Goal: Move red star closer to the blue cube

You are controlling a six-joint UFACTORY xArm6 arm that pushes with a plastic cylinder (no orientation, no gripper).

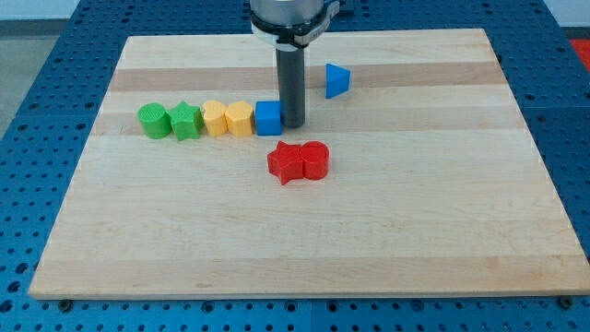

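Observation:
The red star (285, 163) lies near the board's middle, touching a red cylinder (315, 160) on its right. The blue cube (267, 118) sits just above and a little left of the star, at the right end of a row of blocks. My tip (293, 124) stands right beside the blue cube's right side, above the red star. The rod rises to the view's top.
Left of the blue cube runs a row: a yellow block (240, 119), a yellow heart-like block (215, 118), a green star (185, 121), a green cylinder (153, 121). A blue triangle (337, 81) lies at the upper right. The wooden board (442, 231) rests on a blue perforated table.

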